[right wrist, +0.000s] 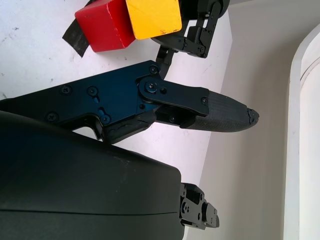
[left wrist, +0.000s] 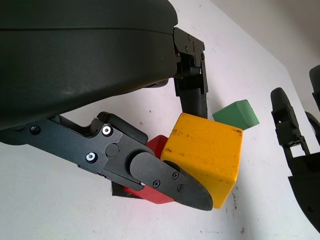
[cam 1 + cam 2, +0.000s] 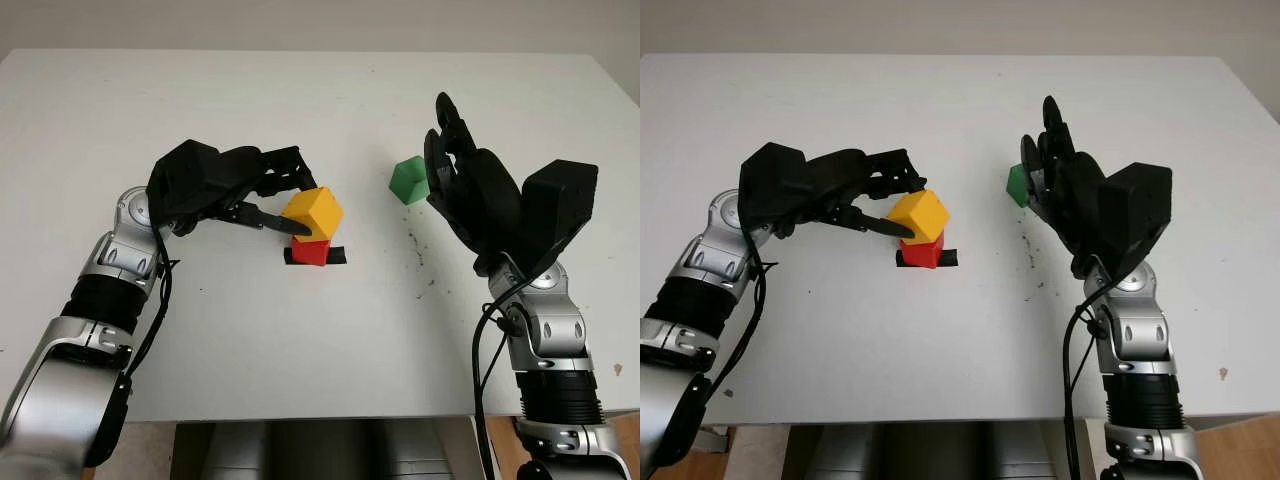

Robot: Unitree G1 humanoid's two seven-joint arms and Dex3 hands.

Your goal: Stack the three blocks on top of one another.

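Step in hand: placing the second block; the black three-finger left hand (image 3: pixel 262 196) is clamped on the yellow plastic cube (image 3: pixel 313 213), with a finger on each of two opposite sides, as the left wrist view shows.
Yellow cube: tilted, not square, directly over the red plastic cube (image 3: pixel 311 252) and seemingly touching its top; whether its weight already sits there I cannot tell.
Red cube: stands on a strip of black tape (image 3: pixel 337 256) near the middle of the white surface (image 3: pixel 330 110); it is the base of the stack.
Green cube: the small green plastic cube (image 3: pixel 408 181) lies on the surface, well apart from the other two, to the robot's right, just beside the black right hand (image 3: pixel 455 165).
Right hand: raised beside the green cube, open and holding nothing, not touching the cube as far as I can see.
Progress: roughly a third to a half done by my judgement; one block set, one being seated, one untouched.
Next move: level the yellow cube so its faces line up with the red one, lower it fully, then let the fingers go without dragging it sideways.
Risk: released while tilted, the yellow cube may slide off the red one.
After that: the green cube needs picking up and setting on top.
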